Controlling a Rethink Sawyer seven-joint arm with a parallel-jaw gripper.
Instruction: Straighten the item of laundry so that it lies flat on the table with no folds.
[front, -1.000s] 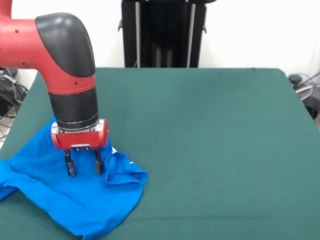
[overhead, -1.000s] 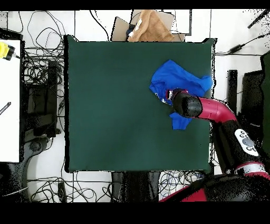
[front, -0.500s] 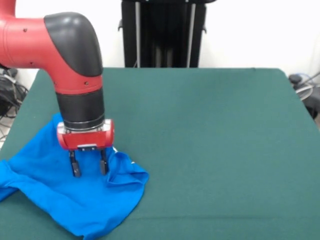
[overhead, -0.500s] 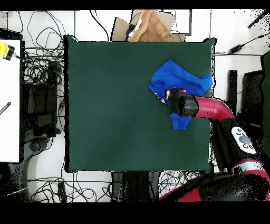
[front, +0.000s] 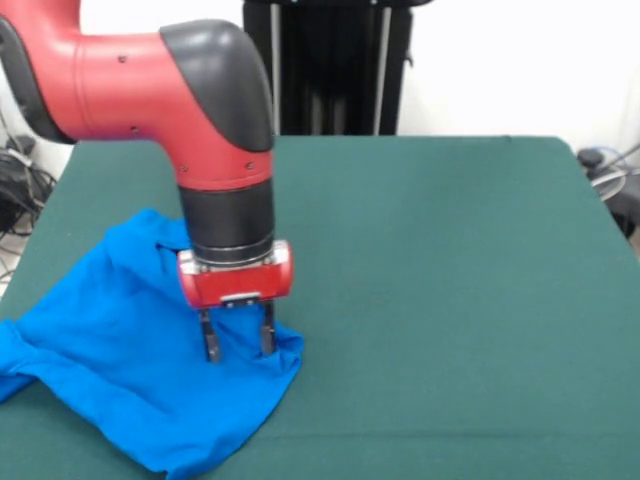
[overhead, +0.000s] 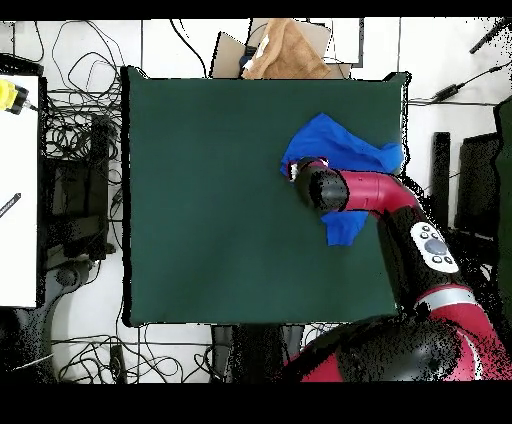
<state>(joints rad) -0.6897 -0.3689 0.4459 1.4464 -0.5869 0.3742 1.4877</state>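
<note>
Blue T-shirt (front: 120, 350) bunched near table (front: 450, 300) edge, end effector (front: 238, 345) above.

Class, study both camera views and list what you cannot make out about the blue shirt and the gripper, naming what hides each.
- Front view: the T-shirt's left and lower edges are cut off by the picture's edge.
- Overhead view: the arm covers the shirt's middle and hides the gripper.
- Front view: whether the gripper's tips touch the cloth cannot be told.
- Neither view shows the white print.
</note>
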